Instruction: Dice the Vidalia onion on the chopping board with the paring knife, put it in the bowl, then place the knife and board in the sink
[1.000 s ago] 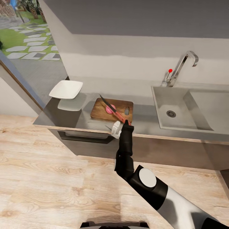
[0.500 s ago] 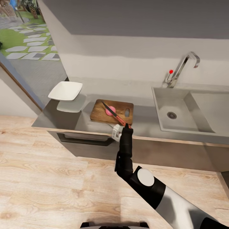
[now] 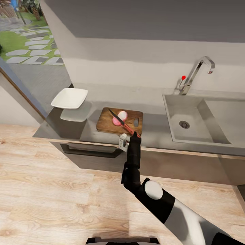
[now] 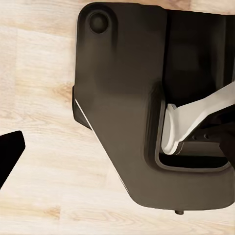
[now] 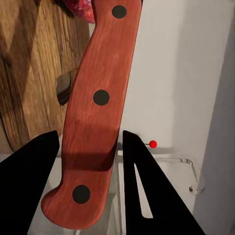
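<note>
Between the jaws, paring knife [image 5: 95, 112] handle.

The white-and-black right arm reaches forward, its black forearm nearly straight up the head view, elbow joint bent. The black two-fingered right gripper [image 3: 133, 133] is clamped on the orange-red knife handle [image 5: 94, 115], fingers [image 5: 29, 183] either side.

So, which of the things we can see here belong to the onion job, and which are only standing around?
Belong to the job:
- paring knife, held in the right gripper
- onion, pink, on the chopping board
- white bowl on the countertop

Only standing around:
- sink
- wooden floor
- garden path outside the window
</note>
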You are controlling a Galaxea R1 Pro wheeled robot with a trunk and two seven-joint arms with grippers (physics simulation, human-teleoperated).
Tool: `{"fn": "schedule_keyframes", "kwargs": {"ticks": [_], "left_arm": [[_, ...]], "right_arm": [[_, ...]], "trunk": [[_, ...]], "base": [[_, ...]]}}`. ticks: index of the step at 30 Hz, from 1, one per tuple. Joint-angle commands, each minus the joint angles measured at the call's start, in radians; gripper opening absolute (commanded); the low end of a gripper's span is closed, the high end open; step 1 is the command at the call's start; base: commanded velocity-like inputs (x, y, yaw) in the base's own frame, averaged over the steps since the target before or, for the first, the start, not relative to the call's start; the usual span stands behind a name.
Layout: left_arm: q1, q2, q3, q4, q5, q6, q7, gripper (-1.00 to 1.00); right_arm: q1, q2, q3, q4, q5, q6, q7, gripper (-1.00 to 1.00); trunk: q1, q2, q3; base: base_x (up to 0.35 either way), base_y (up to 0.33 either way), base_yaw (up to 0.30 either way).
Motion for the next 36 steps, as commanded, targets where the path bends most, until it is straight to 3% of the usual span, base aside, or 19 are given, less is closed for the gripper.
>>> {"fn": "schedule_keyframes", "kwargs": {"ticks": [1,36], "left_arm": [[0.001,-0.001,0.005,-0.002,0.002,0.0,-0.008,1.0],[0.001,-0.001,0.005,-0.002,0.002,0.0,-0.008,1.0]], "right_arm": [[-0.001,-0.001,0.002,0.021,-0.07,-0.002,-0.009,-1.0],[-0.001,0.0,0.002,0.02,-0.069,-0.002,-0.01,-1.0]], "trunk": [[0.001,-0.001,-0.001],[0.001,-0.001,-0.001]], "base": [[0.0,0.0,0.0],[0.0,0.0,0.0]]}}
